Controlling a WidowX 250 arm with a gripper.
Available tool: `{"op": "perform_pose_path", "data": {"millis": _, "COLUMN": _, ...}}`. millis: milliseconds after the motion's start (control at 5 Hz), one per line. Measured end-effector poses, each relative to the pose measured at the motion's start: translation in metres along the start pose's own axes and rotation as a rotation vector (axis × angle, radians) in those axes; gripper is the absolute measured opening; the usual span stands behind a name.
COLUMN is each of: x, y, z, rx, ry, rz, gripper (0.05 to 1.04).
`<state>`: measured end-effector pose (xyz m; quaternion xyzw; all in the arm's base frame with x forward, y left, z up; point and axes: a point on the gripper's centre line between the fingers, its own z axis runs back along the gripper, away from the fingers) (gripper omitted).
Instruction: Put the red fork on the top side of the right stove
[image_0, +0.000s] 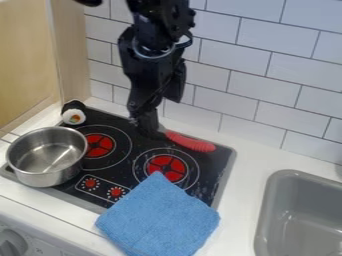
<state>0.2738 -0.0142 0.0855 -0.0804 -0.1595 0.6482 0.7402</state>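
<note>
The black gripper (148, 124) hangs down over the back of the stove, at the left end of the red fork. The red fork's ribbed handle (191, 142) lies along the stove's back edge, slanting down to the right, behind the right burner (166, 168). Its other end runs into the dark area by the gripper, where fork and gripper are hard to separate. The black stove top (132, 169) has two red burners.
A steel pot (47, 156) stands on the stove's left side, with a sushi-like toy (73, 116) behind it. A blue cloth (159, 219) covers the stove's front right corner. At the right is a grey sink (298, 179); a tiled wall (257, 97) rises behind the stove.
</note>
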Motion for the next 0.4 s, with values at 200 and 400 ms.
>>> {"op": "perform_pose_path", "data": {"millis": 200, "x": 0.0, "y": -0.0008, "z": 0.0002, "rx": -0.003, "ry": 0.0, "rz": -0.003, "gripper": 0.998}}
{"op": "perform_pose_path", "data": {"millis": 400, "x": 0.0001, "y": -0.0013, "z": 0.0005, "rx": -0.005, "ry": 0.0, "rz": -0.003, "gripper": 0.998}}
